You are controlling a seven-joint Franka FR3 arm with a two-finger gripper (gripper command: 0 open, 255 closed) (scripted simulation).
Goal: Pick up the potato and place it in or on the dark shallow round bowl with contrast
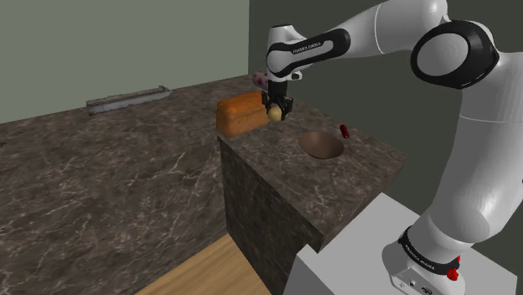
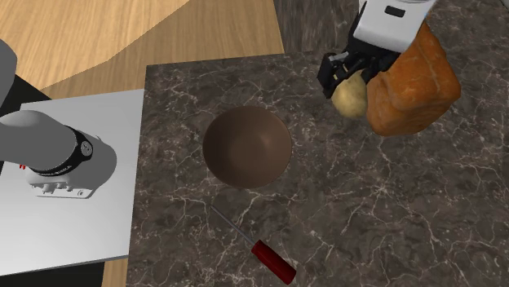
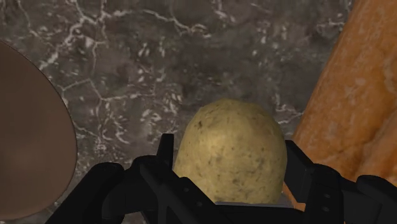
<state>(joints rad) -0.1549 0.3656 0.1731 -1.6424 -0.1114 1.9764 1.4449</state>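
- While the gripper (image 2: 352,80) clamps it between both fingers (image 3: 305,181), the potato (image 2: 349,98) hangs over the dark stone counter (image 2: 391,212), just beside the bread loaf (image 2: 412,81).
- The brown bowl (image 2: 246,147) sits apart, with a screwdriver (image 2: 272,261) near it.

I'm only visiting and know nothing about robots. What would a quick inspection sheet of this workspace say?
Surface: dark counter with pale veins.
Job's things: potato clasped between the fingers, right beside the loaf; brown round bowl empty, apart from the potato.
Clutter: orange-brown bread loaf; red-handled screwdriver lying near the bowl.
Grippers: black gripper shut on the potato.
Cables: nothing seen.
Surroundings: wooden floor, white stand, grey-green wall.
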